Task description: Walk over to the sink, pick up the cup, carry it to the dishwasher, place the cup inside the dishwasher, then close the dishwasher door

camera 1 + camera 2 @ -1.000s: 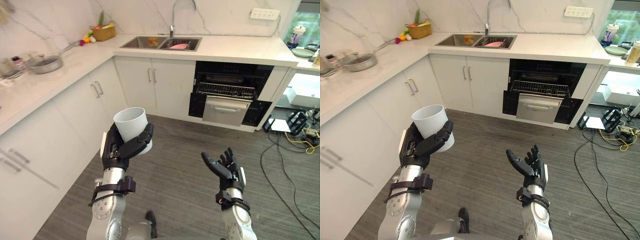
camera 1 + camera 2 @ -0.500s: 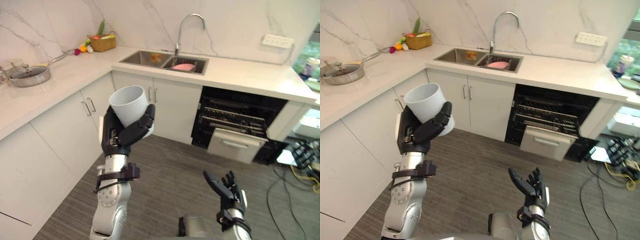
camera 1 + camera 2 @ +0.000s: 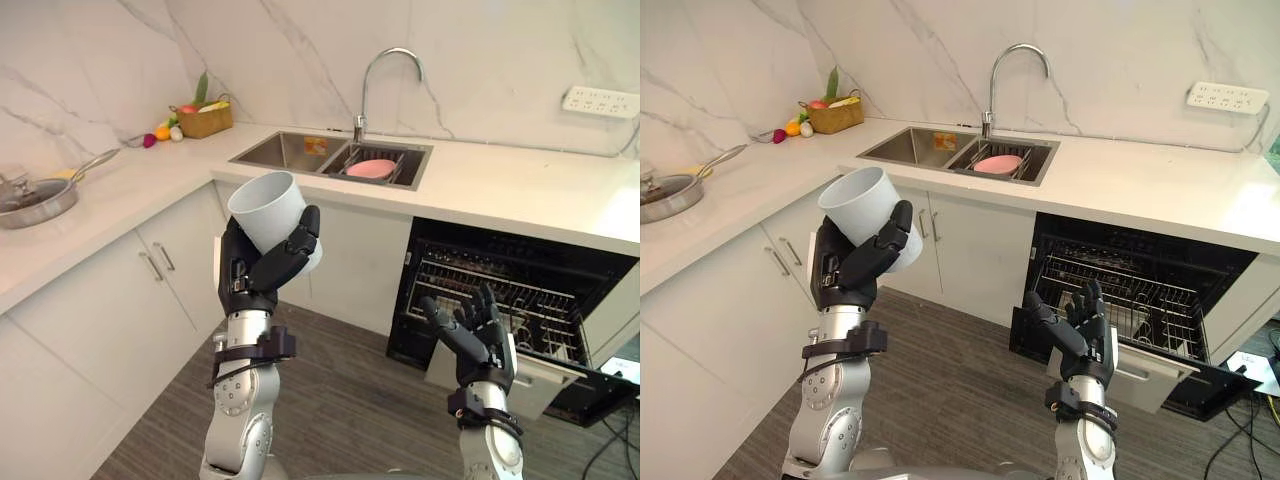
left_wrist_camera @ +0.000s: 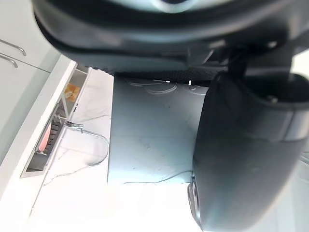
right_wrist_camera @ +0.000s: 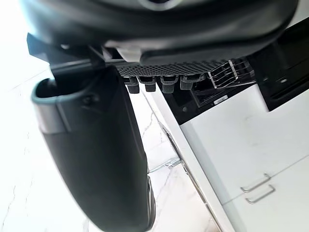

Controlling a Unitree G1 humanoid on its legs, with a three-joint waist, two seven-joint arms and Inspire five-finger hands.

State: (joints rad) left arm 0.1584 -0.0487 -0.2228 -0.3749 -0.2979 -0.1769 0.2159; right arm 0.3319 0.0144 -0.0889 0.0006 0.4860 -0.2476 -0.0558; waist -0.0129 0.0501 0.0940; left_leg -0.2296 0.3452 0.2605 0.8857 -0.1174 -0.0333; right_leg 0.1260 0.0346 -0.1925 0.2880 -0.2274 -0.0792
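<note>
The white cup (image 3: 268, 208) sits in the left hand (image 3: 258, 282), whose fingers and thumb wrap round its lower wall. Its long axis leans, mouth up and tipped toward the robot's left. The open dishwasher (image 3: 520, 262) lies ahead and to the right of the cup, well apart from it, with its wire rack (image 3: 505, 300) showing under the white worktop (image 3: 520, 190). The right hand (image 3: 480, 342), empty with fingers loosely spread, is the nearer one to that opening. The sink (image 3: 300, 150) lies beyond the cup. By my reckoning the cup must travel rightward and down to reach the rack.
</note>
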